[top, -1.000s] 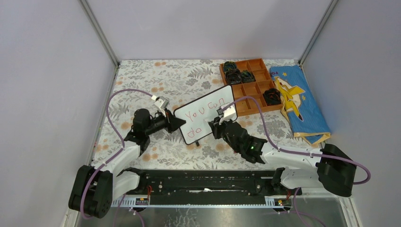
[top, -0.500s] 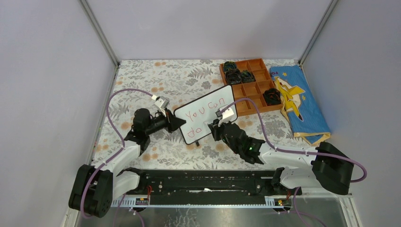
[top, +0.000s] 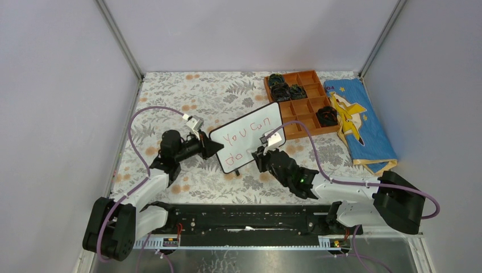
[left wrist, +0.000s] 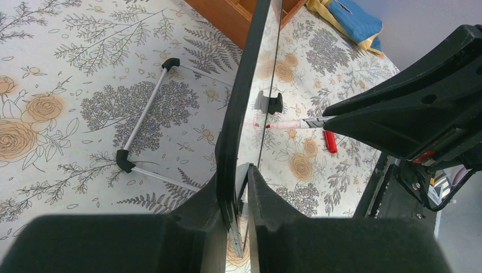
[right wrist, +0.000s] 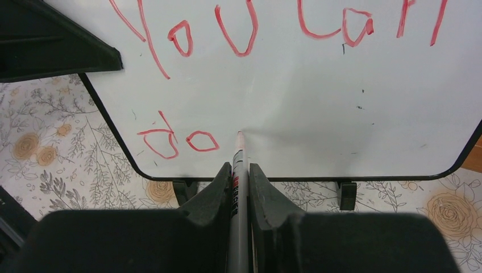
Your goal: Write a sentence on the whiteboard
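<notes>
marker tip on the board, right of "do"

we see the jaws of our right gripper (right wrist: 240, 169) closed on a marker (right wrist: 239, 149), one on each side of its barrel. its tip touches the whiteboard (right wrist: 318, 85) just right of "do". the sentence (right wrist: 236, 54) is in thin red strokes: "you can" above, "do" beneath. the black frame curves at both lower corners, and two black feet (right wrist: 345, 195) stand on the floral worktop (right wrist: 57, 142). a black wedge (right wrist: 51, 48) covers the board's upper left edge.

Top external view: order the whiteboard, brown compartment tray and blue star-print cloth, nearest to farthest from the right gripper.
1. Small black-framed whiteboard, just ahead of the right gripper.
2. Brown wooden compartment tray, behind the board, rightward.
3. Blue star-print cloth, far right.
</notes>
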Controlling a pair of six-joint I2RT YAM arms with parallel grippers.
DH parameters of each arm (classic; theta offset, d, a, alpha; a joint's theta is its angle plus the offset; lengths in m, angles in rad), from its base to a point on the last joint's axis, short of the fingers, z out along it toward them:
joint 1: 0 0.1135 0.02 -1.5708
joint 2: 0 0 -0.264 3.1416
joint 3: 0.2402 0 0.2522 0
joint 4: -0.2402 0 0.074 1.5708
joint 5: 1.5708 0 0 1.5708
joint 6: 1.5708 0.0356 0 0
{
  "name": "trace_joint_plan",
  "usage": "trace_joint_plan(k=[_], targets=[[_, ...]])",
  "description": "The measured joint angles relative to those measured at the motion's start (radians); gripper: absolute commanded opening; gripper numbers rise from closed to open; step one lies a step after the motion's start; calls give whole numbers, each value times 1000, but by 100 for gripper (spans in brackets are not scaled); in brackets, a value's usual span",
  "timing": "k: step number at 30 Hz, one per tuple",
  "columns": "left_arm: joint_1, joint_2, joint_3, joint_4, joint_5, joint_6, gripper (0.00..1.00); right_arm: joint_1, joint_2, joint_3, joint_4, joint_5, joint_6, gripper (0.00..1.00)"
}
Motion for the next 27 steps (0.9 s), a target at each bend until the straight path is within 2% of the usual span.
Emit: trace_joint_plan(k=[27], targets=[[0,0,0,-2,-5,0,13,0,32,-5,74,42,7,0]])
